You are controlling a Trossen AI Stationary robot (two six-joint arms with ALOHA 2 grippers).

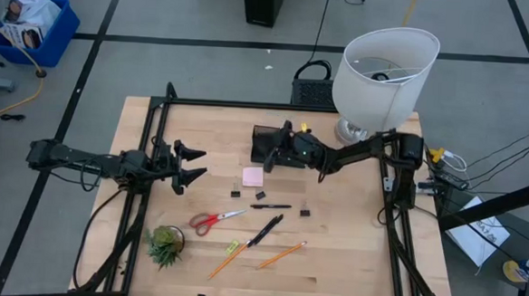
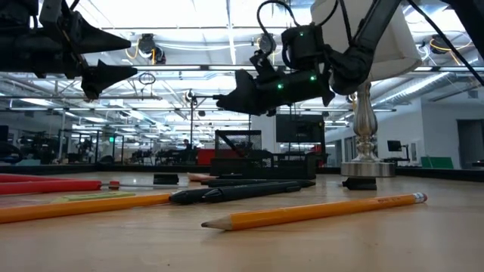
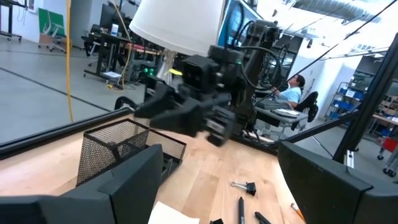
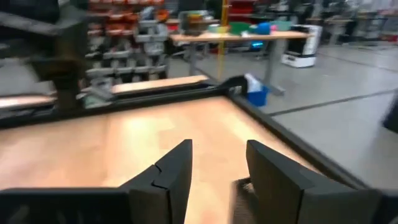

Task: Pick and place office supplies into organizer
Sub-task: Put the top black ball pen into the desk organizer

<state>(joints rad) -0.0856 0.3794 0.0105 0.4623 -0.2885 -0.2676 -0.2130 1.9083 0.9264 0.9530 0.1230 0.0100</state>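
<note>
The black mesh organizer (image 1: 266, 145) stands on the table's far middle, also seen in the left wrist view (image 3: 118, 149). My right gripper (image 1: 270, 148) reaches level from the right and hovers just above it (image 2: 224, 101), fingers open with nothing between them (image 4: 217, 167). Nearer on the table lie a pink sticky-note pad (image 1: 252, 176), red-handled scissors (image 1: 215, 220), black pens (image 1: 265, 230), pencils (image 1: 282, 254) and small black clips (image 1: 304, 210). My left gripper (image 1: 196, 163) waits open at the table's left, raised above the surface (image 2: 125, 59).
A large white lamp (image 1: 382, 73) stands at the far right corner, close behind my right arm. A small green potted plant (image 1: 165, 244) sits near the front left. Black frame rails (image 1: 148, 124) run along the table's edges. A person sits in the room beyond (image 3: 291, 93).
</note>
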